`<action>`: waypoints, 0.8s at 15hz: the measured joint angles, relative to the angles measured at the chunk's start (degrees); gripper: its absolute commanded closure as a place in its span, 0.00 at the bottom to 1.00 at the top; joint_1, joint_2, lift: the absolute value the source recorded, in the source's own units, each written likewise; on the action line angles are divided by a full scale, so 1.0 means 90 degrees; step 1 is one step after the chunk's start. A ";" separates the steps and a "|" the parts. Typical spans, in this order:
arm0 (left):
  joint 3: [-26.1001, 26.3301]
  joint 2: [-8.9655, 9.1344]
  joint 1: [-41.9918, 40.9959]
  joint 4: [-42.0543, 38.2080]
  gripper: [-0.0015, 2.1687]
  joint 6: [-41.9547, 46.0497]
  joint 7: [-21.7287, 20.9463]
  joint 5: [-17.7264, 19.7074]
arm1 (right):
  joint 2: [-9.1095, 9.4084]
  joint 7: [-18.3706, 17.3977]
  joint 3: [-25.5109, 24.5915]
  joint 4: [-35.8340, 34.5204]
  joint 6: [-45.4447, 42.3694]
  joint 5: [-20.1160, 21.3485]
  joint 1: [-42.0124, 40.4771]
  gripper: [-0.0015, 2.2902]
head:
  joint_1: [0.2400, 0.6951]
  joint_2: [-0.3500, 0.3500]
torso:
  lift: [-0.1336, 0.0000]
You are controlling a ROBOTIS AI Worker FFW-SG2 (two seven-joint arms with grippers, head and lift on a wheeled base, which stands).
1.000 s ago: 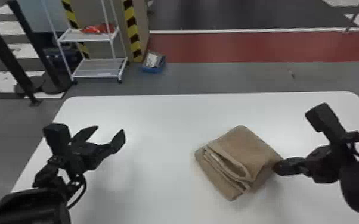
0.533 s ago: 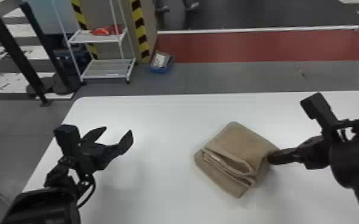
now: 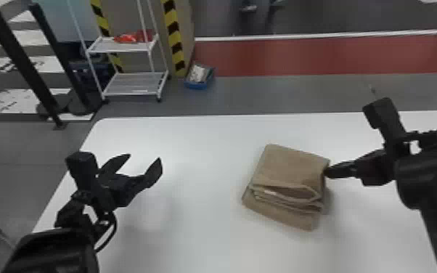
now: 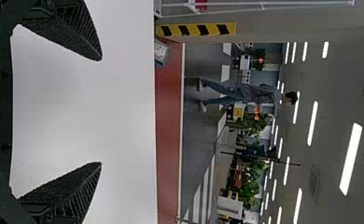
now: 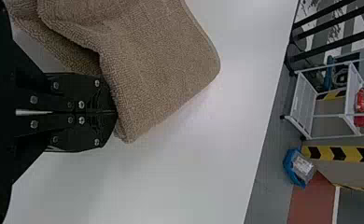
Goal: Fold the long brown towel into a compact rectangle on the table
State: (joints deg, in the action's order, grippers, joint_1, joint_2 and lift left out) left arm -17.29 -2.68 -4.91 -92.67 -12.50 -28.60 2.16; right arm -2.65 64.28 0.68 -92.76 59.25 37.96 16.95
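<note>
Where the closed jaws of the right gripper (image 5: pixel 115 112) are set, the brown towel (image 5: pixel 157 60) is pushed near a corner. It is judged light, limp and unlikely to slip; its loose layers are best gripped together at a thick fold. The jaws of the left gripper (image 3: pixel 144 158) are spread wide and empty. The folded cloth is borne by the smooth white surface (image 3: pixel 192 232); beyond, a shelf rack (image 3: pixel 134 84) and blue bin (image 3: pixel 196 86) are seen.
</note>
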 measured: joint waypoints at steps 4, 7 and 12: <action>-0.0002 0.0004 0.0001 0.0004 0.04 0.0007 -0.0030 0.0012 | 0.0215 -0.0499 0.0040 0.0336 -0.0364 -0.0182 0.0123 0.96 | 1.00 0.69 | 0.07; 0.0013 0.0005 0.0009 0.0004 0.04 0.0007 -0.0035 0.0013 | 0.0288 -0.0811 0.0040 0.0514 -0.0714 -0.0510 0.0144 0.96 | 1.00 0.71 | 0.07; -0.0080 0.0000 0.0005 -0.0016 0.04 0.0007 -0.0112 0.0022 | 0.0181 0.1357 -0.0334 -0.0915 -0.0224 -0.0387 -0.0528 0.96 | 1.00 0.75 | 0.07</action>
State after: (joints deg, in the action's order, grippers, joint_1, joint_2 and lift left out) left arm -18.01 -2.67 -4.87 -92.81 -12.44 -29.60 2.37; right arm -1.02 76.49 -2.32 -100.99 57.24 34.47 12.20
